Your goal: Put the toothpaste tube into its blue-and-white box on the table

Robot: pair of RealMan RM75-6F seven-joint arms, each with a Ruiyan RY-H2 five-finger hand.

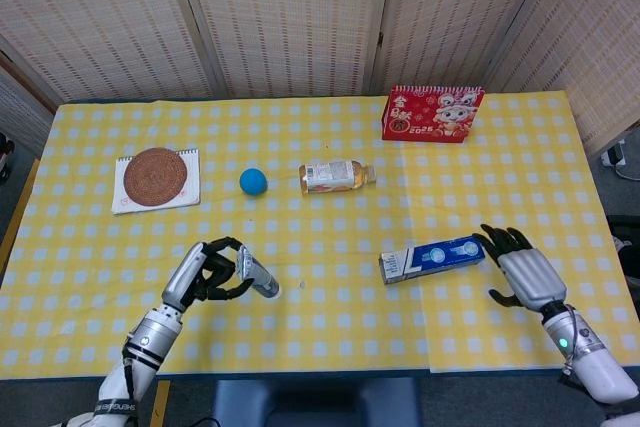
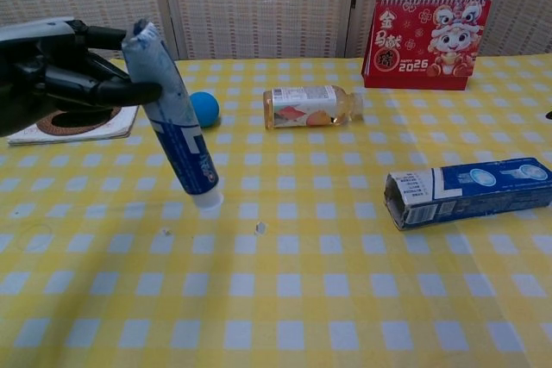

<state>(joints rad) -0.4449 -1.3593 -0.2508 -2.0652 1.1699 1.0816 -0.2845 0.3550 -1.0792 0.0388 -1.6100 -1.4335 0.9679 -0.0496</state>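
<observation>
While its dark fingers pinched the crimped end of the tube, the left hand hung above the table near its front left edge. The tube slanted down and away from that hand toward the robot's right, cap lowest, just over the yellow checked cloth; whether the cap touched the cloth could not be told. Beyond the hand lay a blue ball, and further to its left a round woven mat rested on a notepad. A small bottle lay on its side past the ball.

The right hand held nothing, its fingers spread, and sat low at the far end of the box; the fingertips were at or just beside that end, though contact could not be made out. The box lay flat, its open flap end pointing toward the left hand, well apart from the tube. Behind the right hand, at the back of the table, stood a red calendar.
</observation>
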